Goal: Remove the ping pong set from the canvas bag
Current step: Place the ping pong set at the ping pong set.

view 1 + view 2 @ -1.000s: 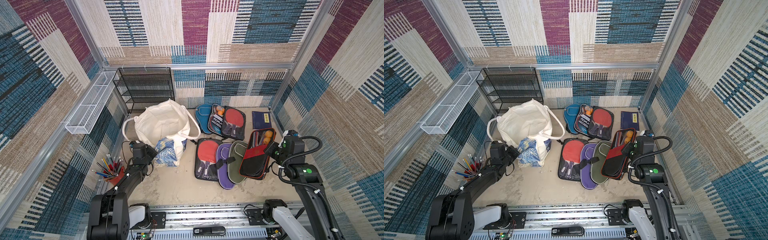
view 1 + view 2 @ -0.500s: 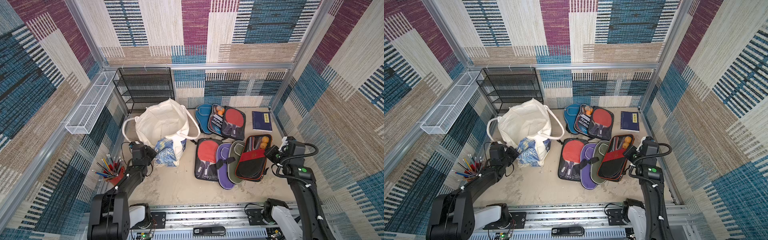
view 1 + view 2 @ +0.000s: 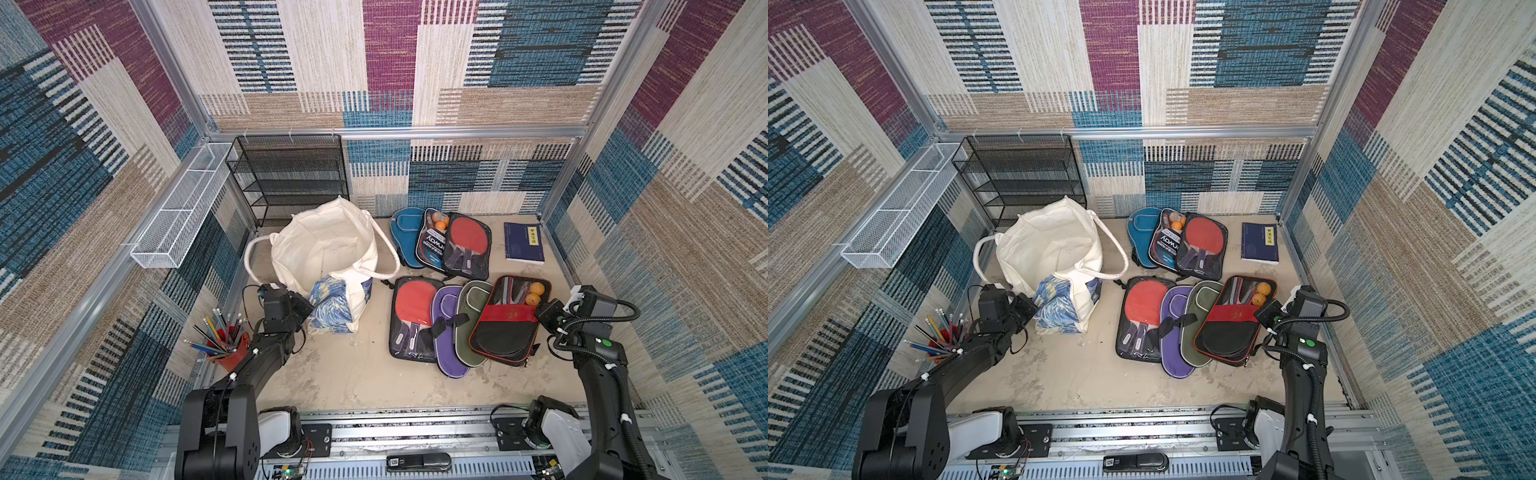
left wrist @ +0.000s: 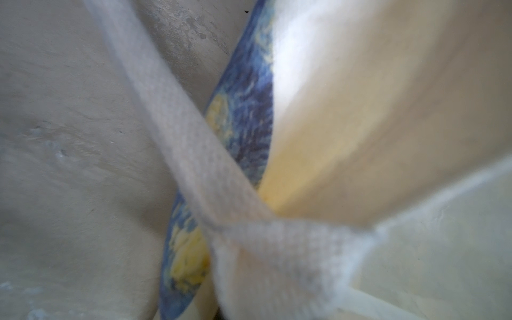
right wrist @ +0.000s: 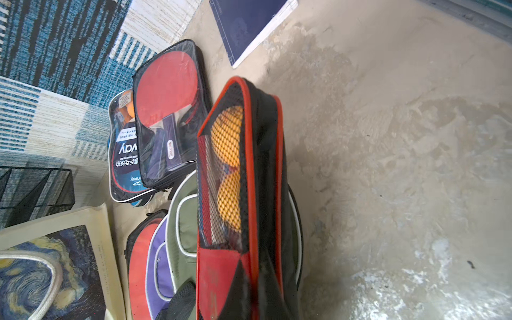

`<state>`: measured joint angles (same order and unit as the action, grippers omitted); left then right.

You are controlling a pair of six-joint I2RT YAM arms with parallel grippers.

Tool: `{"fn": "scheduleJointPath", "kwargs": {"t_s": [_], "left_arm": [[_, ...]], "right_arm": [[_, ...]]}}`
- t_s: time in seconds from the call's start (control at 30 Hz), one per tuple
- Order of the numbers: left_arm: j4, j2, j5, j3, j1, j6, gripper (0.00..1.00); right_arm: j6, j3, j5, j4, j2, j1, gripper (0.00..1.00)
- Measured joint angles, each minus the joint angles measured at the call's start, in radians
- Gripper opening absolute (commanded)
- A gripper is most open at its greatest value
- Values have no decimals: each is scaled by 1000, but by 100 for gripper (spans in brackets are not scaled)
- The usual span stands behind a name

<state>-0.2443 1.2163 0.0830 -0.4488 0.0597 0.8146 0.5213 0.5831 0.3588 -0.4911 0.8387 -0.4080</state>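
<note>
The red-and-black ping pong set [image 3: 505,328] is out, leaning on the other paddle cases [image 3: 446,328] right of centre. My right claw [image 3: 540,311] is pinched shut on its edge. My left claw [image 3: 307,309] is clamped tight on the canvas bag [image 3: 328,245], centre-left, which looks empty. I judge only letting go remains.

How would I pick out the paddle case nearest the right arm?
Right of the canvas bag lies a front row of four overlapping paddle cases. The rightmost, the red-and-black case, leans on the olive case; it alone has a mesh pocket with two orange balls.
</note>
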Motion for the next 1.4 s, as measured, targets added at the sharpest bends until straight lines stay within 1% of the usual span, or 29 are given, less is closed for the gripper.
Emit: {"fn": "scheduleJointPath", "kwargs": {"t_s": [0.53,0.67,0.87,1.07,1.2,1.27,1.4], "left_arm": [[-29,26,6,5,5,1,0],[-35,25,6,8,5,1,0],[-28,7,6,8,7,1,0],[-22,-10,5,14,12,2,0],[-21,-14,6,19,14,2,0],[-21,-18,6,20,15,2,0],[-21,-20,6,20,16,2,0]], "right_arm": [[13,-96,-49,73,67,-22,1],[29,-121,-57,105,98,-21,6],[50,-155,-82,142,122,-23,18],[61,-193,-90,178,131,-24,27],[64,-199,-90,188,126,-24,36],[64,-199,-90,191,121,-24,48],[64,-199,-89,192,102,-26,77]]}}
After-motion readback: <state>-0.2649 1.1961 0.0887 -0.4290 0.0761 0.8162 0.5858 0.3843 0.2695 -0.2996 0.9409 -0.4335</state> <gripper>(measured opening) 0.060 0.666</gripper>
